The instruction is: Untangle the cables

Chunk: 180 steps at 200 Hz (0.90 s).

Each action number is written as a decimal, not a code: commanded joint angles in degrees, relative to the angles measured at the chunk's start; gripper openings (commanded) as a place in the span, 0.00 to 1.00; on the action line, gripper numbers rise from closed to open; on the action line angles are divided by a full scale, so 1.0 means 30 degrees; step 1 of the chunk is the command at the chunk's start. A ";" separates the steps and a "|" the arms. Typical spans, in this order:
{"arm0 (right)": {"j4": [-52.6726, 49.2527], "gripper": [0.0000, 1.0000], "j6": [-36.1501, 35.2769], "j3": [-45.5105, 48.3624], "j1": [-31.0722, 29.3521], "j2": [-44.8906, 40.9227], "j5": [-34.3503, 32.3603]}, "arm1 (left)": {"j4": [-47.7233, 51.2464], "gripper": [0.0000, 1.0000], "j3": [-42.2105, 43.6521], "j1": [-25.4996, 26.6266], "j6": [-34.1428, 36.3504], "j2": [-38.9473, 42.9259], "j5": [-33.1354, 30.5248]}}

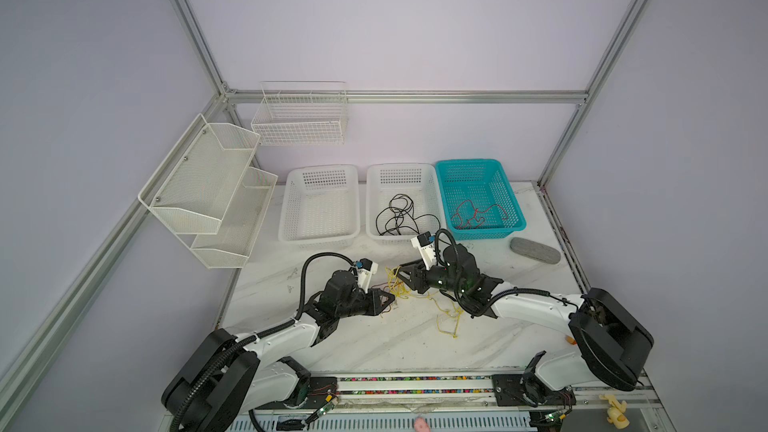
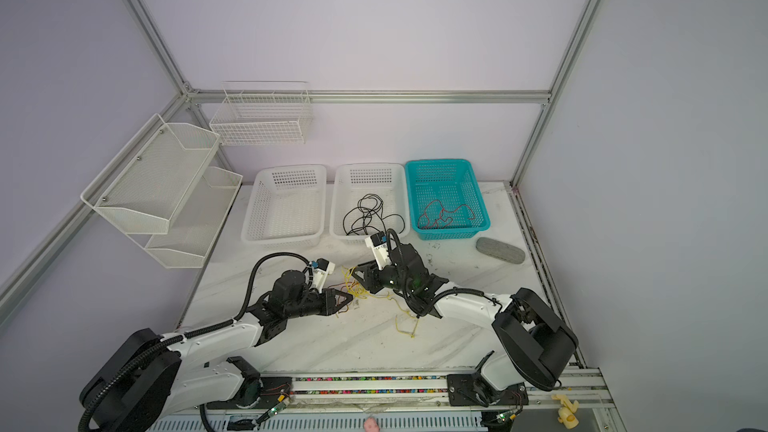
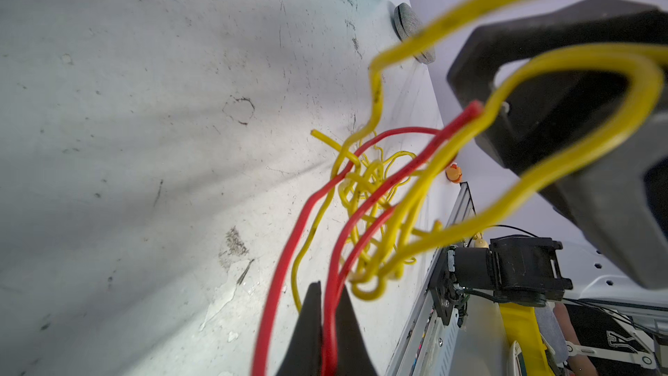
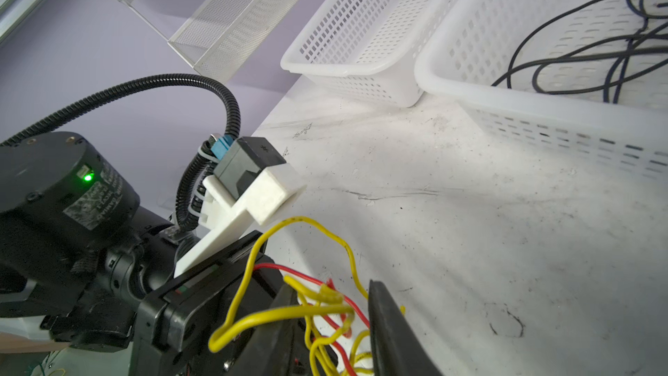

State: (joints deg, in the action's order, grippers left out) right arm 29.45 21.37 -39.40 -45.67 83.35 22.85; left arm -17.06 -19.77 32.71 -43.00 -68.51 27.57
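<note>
Red wire [image 3: 328, 334] sits closest to the lens, pinched btwn the fingers of your left gripper [image 3: 329, 289]. Your right gripper [image 4: 330, 296] stands part-way open w/ yellow wires [image 4: 302, 218] and red draped loosely through the gap, nothing clamped. That knot [image 1: 397, 284] lies mid-table btwn both grippers; a yellow tail [image 1: 449, 324] trails toward 5 o'clock. Black wire [image 1: 399, 214] lies in the white basket [image 1: 401, 178] at 12 o'clock, a second red wire [image 1: 478, 214] in the teal basket [image 1: 469, 178] at 1.

Risk: pull red now and it likely cinches the yellow loops, b/c it threads through them; loops could also snag the right fingers and drag everything.

Room: bare table [image 1: 374, 347] toward 6–7 o'clock; the white basket crowds your right wrist at 12.
</note>
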 commanded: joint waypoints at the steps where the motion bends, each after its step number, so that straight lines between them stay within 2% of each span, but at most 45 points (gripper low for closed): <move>1: 0.1130 0.36 -0.0229 0.0068 -0.0211 -0.0978 -0.1198 | -0.0935 0.00 -0.0141 0.0083 -0.0109 -0.0080 0.0464; 60: 0.1906 0.27 -0.0176 0.0261 -0.0271 -0.1307 -0.1670 | -0.1186 0.00 -0.0070 0.0199 -0.0197 -0.0165 0.0492; 130: 0.0197 0.33 -0.0751 0.0295 -0.0355 -0.1450 -0.1100 | -0.1101 0.00 -0.0025 0.0225 -0.0113 -0.0068 0.0448; 153: -0.0727 0.35 -0.1237 0.0791 -0.0347 -0.3237 -0.1526 | -0.0946 0.00 -0.0025 0.0229 -0.0025 -0.0073 0.0393; 180: -0.1114 0.38 -0.1546 0.1328 -0.0360 -0.3822 -0.1647 | -0.0910 0.00 -0.0149 0.0225 0.0063 -0.0191 0.0403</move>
State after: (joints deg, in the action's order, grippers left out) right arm 28.08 18.72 -36.80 -46.39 73.67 18.79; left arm -17.93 -19.77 33.15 -43.79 -69.10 27.97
